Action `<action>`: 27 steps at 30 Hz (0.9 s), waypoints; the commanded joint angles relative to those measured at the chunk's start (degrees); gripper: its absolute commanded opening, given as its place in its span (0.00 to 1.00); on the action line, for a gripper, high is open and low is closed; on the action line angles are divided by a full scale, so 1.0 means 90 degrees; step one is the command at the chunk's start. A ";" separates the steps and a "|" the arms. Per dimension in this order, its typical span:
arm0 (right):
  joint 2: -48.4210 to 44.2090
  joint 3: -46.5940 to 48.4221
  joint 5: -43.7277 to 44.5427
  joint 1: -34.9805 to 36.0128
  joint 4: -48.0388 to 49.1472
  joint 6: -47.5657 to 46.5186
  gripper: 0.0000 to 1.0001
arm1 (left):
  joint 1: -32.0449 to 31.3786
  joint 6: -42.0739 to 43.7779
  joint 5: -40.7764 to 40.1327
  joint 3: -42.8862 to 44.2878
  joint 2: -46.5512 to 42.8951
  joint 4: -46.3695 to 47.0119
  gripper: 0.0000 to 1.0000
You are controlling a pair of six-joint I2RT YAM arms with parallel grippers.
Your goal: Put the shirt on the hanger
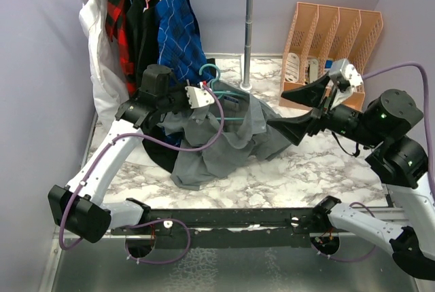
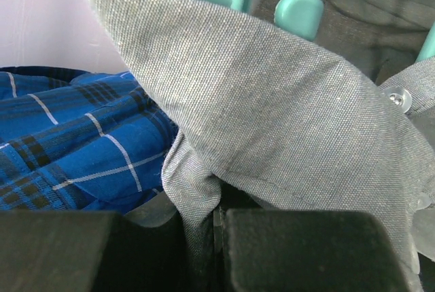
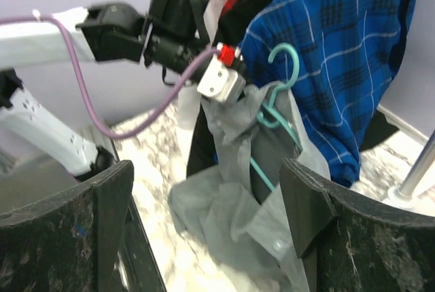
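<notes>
Grey cloth of the shirt [image 1: 224,136] lay heaped on the marble tabletop [image 1: 306,176], its upper part lifted toward the clothes rack just below the hanging blue plaid shirt [image 1: 178,27]. The teal hanger [image 1: 216,78] sat partly inside the garment. Its hook stood clear above the collar area and one arm showed through the opening.

The left gripper [image 2: 216,234] had its fingers pressed together on a narrow fold of the grey fabric near the hanger's neck. The right gripper [image 1: 293,110] was held to the right of the shirt with its fingers spread wide, gripping nothing and not touching the cloth.

Risks noted, as judgement:
- The raised part of the garment appeared to hang from one small pinch. If the fold slid out of the fingers, the shirt would likely collapse onto the table.
- Neither gripper held the hanger itself. A tug on the cloth could tip it or slide it out of the shoulder.
- Whether both shoulders were seated on the hanger could not be told. If only one was, lifting would let the shirt slide off that side.
- The purple cable [image 1: 204,144] of the left arm draped across the shirt and could snag the fabric.
- The blue plaid shirt hung close and the hook could catch it.
</notes>
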 commanded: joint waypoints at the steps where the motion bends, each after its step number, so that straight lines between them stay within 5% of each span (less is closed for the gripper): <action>1: 0.0285 0.0390 0.0072 0.0002 -0.1412 -0.1009 0.89 | 0.0009 0.0041 0.0275 0.0275 -0.0123 0.0106 0.00; 6: 0.0187 0.0050 0.3499 0.0003 -0.1622 -0.2855 0.89 | 0.0012 0.0127 0.0558 0.0446 -0.0289 -0.0091 0.00; 8: 0.0249 -0.0595 0.3979 0.0003 -0.1658 -0.3603 0.88 | 0.0009 0.0270 0.0739 0.0421 -0.0436 -0.0259 0.00; 12: 0.0116 -0.1006 0.2470 -0.0002 -0.1194 -0.3878 0.82 | 0.0010 0.0471 0.0895 0.0280 -0.0724 -0.0363 0.00; 16: 0.0547 -0.0711 0.2000 0.0003 -0.1171 -0.3977 0.61 | 0.0009 0.0747 0.1075 0.0243 -0.0878 -0.0612 0.00; 27: 0.0782 -0.0225 -0.0198 0.0003 -0.1466 -0.3611 0.65 | 0.0009 0.1065 0.1192 0.0148 -0.0871 -0.0684 0.00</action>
